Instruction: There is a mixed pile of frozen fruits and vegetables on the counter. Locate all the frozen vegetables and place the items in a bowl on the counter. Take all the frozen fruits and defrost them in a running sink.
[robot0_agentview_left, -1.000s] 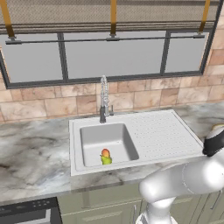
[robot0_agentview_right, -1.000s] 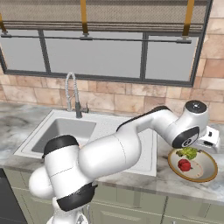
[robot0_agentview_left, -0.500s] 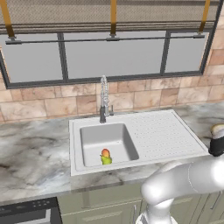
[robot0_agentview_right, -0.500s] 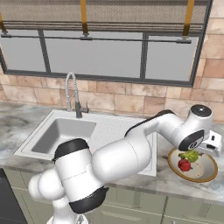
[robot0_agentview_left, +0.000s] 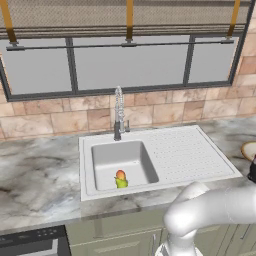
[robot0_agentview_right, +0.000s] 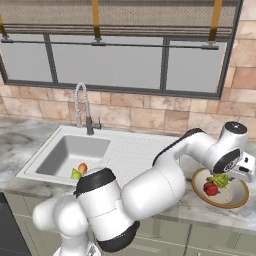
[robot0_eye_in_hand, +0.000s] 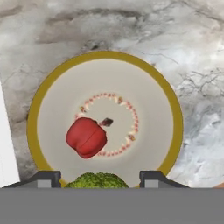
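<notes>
The tan bowl (robot0_eye_in_hand: 40, 99) with its darker rim rests on the marble counter (robot0_eye_in_hand: 197, 57), and the glossy red vegetable (robot0_eye_in_hand: 86, 137) lies inside it. My gripper (robot0_eye_in_hand: 99, 178) hangs just over the bowl's near edge, shut on the green broccoli (robot0_eye_in_hand: 96, 180), which sits between the dark fingertips (robot0_eye_in_hand: 46, 177). From the right base view the broccoli (robot0_agentview_right: 218, 179) is over the bowl (robot0_agentview_right: 240, 200), beside the red piece (robot0_agentview_right: 210, 189). The orange-red fruit (robot0_agentview_left: 120, 174) and the yellow-green fruit (robot0_agentview_left: 121, 183) lie together in the sink (robot0_agentview_left: 100, 160) basin.
A tall chrome spring faucet (robot0_agentview_left: 119, 112) stands behind the basin, and a ribbed drainboard (robot0_agentview_left: 185, 150) lies between basin and bowl. A tiled wall and window close off the back. My white arm (robot0_agentview_right: 170, 170) reaches across the drainboard's front.
My hand has slid further right and a little lower over the bowl, carrying the broccoli. Both fruits in the sink and the red piece have stayed put.
</notes>
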